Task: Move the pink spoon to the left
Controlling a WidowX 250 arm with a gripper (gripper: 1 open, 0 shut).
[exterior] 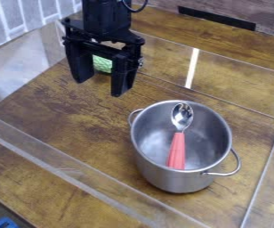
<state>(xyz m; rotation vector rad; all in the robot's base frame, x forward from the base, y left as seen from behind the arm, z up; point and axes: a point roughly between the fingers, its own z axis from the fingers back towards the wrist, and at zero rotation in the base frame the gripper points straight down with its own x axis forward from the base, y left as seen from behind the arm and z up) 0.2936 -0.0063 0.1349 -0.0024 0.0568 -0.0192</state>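
Observation:
The pink spoon (180,135) lies inside a silver pot (153,169) at the right of the wooden table. Its shiny metal bowl rests near the pot's far rim and its reddish-pink handle points toward the near side. My black gripper (100,78) hangs above the table to the upper left of the pot, clear of it. Its two fingers stand wide apart with nothing between them. A bumpy green vegetable (102,64) shows behind the fingers.
The pot has a small handle (229,166) on its right side. Clear acrylic walls (56,165) border the wooden tabletop (68,125) along the front and left. Bare wood lies left of the pot.

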